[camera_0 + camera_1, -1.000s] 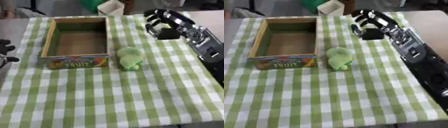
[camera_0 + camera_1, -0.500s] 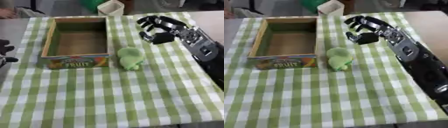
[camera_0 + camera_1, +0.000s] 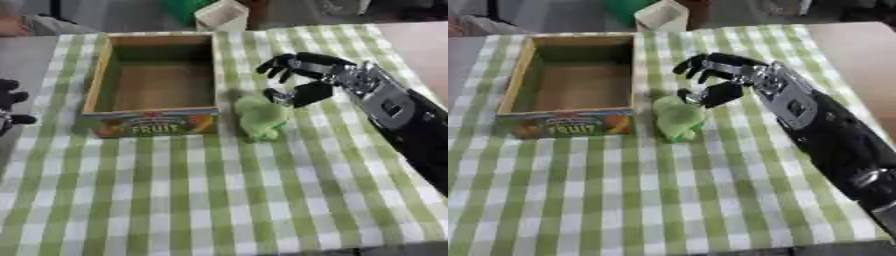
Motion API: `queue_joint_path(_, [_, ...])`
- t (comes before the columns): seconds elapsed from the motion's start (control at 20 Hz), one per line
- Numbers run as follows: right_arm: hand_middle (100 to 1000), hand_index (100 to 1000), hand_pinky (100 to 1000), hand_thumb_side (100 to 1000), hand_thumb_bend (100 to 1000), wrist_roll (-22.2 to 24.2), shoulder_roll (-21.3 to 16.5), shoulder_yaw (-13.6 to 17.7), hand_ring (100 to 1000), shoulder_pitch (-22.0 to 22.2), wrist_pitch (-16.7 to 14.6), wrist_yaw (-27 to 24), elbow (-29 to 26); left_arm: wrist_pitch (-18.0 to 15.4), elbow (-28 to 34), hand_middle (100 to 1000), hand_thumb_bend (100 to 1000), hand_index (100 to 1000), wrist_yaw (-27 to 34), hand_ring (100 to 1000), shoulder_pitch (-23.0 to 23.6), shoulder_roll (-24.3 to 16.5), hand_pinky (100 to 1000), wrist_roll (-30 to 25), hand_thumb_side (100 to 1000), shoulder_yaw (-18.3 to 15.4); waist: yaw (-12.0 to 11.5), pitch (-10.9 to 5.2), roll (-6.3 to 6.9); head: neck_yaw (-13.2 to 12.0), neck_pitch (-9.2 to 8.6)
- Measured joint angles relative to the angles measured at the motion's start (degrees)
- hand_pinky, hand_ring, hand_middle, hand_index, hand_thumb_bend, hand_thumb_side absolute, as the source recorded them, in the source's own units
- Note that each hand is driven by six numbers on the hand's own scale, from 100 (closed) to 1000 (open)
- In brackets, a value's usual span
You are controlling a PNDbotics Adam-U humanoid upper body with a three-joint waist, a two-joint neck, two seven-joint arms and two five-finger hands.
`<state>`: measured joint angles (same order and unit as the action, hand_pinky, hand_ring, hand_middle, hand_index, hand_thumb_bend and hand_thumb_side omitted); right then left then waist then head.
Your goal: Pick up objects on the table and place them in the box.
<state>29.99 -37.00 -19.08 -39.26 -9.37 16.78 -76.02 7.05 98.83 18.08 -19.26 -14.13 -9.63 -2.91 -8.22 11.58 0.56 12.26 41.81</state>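
Here, green toy (image 3: 259, 117) lying lengthwise away from camera beside box (image 3: 156, 125), right hand (image 3: 302, 80) spread just above.

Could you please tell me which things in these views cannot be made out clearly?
- Green object: a lumpy blur in both views; what it is cannot be told.
- Left hand: cut off by the left eye view's left edge, absent from the right eye view; finger pose unreadable.
- Right hand and the green object: touching or apart cannot be told.
- Box: its near wall hides the nearest floor strip.
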Motion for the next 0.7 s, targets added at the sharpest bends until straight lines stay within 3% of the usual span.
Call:
queue_joint_path(0.35, [904, 945, 795, 650, 237, 4.6, -0.1, -1.2, 891, 0.5, -1.2, 0.9, -2.5, 0.1, 0.0, 733, 199, 721, 0.0, 789, 0.0, 0.0, 602, -0.1, 216, 0.0, 0.1, 0.0, -0.02, 0.0, 0.03])
queue_joint_path(0.7, [936, 961, 813, 746, 371, 10.9, -0.1, -2.1, 920, 0.4, -2.8, 7.4, -2.7, 0.1, 0.0, 733, 198, 721, 0.0, 789, 0.1, 0.0, 602, -0.1, 218, 0.1, 0.1, -0.01, 0.08, 0.2, 0.38])
